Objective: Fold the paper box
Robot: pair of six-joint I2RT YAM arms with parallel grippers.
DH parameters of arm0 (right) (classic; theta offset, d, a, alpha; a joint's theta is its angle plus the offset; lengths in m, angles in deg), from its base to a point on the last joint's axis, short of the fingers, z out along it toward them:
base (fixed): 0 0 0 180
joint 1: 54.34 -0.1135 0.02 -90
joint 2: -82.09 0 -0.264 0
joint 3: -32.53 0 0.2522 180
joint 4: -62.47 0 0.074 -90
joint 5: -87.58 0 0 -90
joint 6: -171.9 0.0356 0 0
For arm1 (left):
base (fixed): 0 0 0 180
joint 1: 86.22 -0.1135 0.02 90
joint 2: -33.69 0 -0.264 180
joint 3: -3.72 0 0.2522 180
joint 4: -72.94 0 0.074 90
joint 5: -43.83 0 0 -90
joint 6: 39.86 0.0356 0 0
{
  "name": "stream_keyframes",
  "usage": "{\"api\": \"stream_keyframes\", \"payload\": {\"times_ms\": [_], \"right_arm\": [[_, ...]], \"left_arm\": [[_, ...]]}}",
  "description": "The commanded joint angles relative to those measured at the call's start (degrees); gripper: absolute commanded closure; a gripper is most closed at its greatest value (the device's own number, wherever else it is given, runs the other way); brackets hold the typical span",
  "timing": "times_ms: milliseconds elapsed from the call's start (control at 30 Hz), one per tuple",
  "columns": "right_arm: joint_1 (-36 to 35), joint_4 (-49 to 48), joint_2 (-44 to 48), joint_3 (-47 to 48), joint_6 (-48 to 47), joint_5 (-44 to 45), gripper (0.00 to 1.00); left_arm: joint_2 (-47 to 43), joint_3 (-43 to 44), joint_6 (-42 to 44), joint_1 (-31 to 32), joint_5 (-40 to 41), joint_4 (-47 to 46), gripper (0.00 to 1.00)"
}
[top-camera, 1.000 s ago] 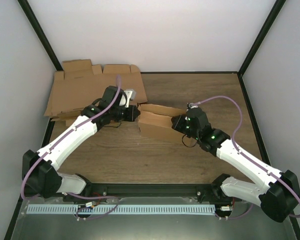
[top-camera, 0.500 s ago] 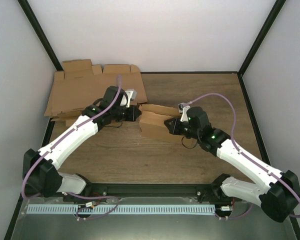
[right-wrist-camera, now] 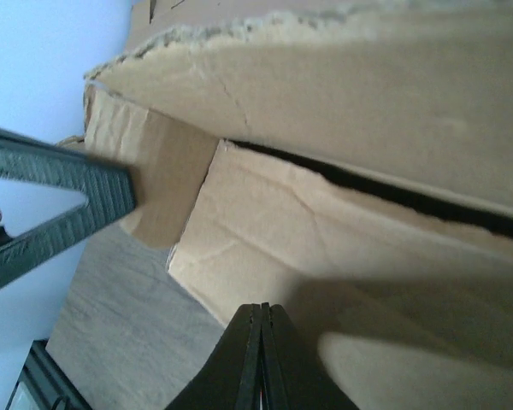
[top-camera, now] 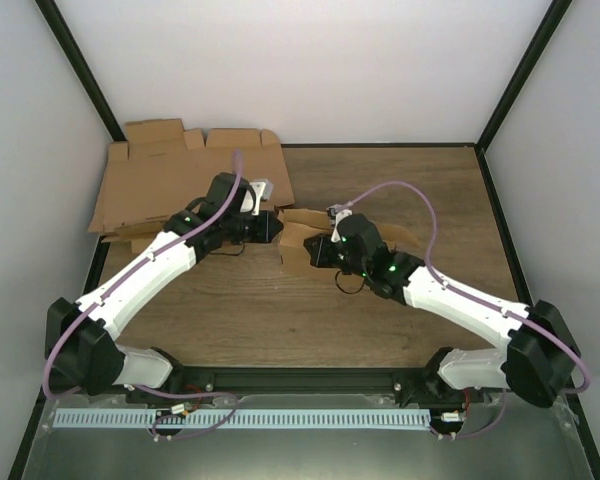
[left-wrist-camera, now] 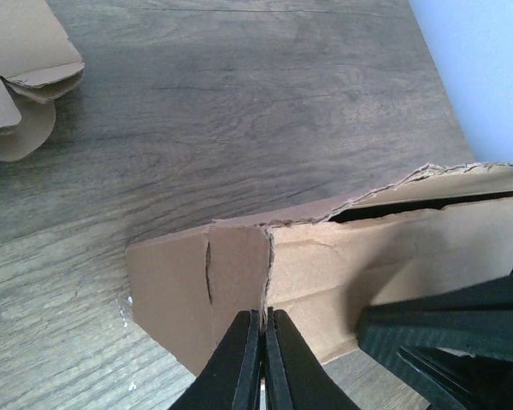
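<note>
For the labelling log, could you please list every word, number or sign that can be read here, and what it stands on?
None: no text can be read in any view.
The paper box is plain brown cardboard with no print.
The blanks are plain too.
The table shows only wood grain.

No text, label, brand, number or sign can be read in any view. The box [left-wrist-camera: 342, 265] shows only plain brown cardboard.
</note>
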Motion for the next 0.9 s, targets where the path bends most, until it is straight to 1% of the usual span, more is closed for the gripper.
{"api": "stream_keyframes", "payload": {"times_ms": [0, 500, 633, 867], "right_arm": [[-0.59, -2.62, -2.69, 3.87, 0.57, 4.34, 0.99], [-0.67, -1.36, -8.62, 4.72, 0.98, 7.86, 0.99], [-0.67, -1.65, -8.35, 4.64, 1.02, 7.49, 0.99], [-0.68, -1.45, -8.01, 4.4, 0.65, 7.86, 0.99]], "left_arm": [[0.3, -2.38, -1.01, 0.62, -1.53, 4.4, 0.96], [-0.29, -1.59, -1.92, 0.62, -4.27, 4.34, 0.96], [-0.18, -1.64, -1.31, 0.6, -2.85, 5.34, 0.96], [-0.32, -2.42, -2.59, 0.61, -4.95, 3.69, 0.96]]}}
